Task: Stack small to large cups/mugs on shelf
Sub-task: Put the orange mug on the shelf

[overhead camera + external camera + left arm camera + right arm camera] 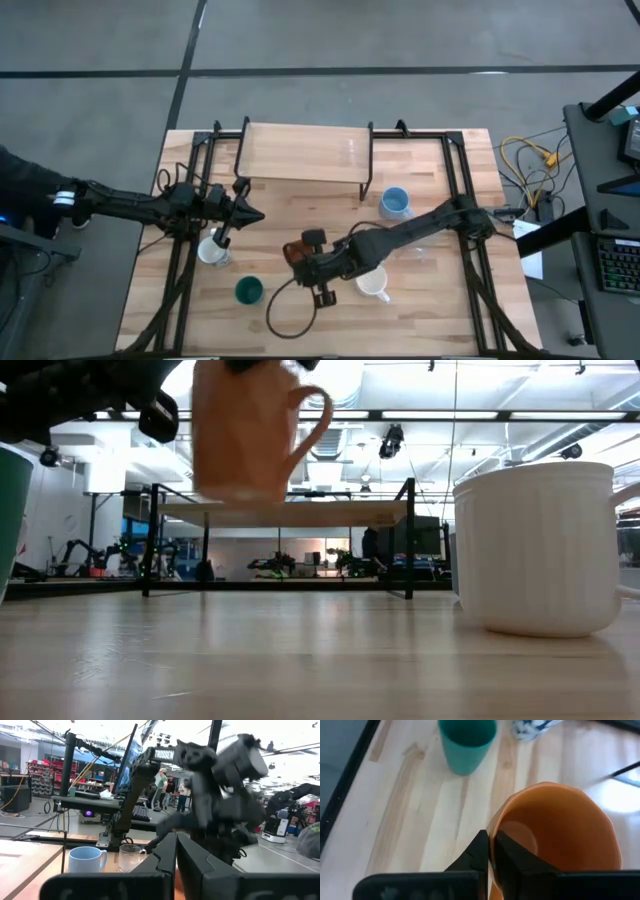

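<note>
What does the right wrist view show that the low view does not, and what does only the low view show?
Only the right wrist view shows the right pincer shut on the rim of the orange mug, the mug's empty inside, and part of the open top of the dark green cup on the table. Only the low view shows the orange mug lifted clear of the tabletop, the plain white mug standing at the right, and the shelf behind. Both show the orange mug and the green cup.

A light wooden tabletop (420,320) carried a black metal frame (180,270) along its sides. A black cable (285,322) looped across the front. Yellow cables (530,160) lay off the right edge, beside a keyboard (618,262). People (170,784) stood far behind.
</note>
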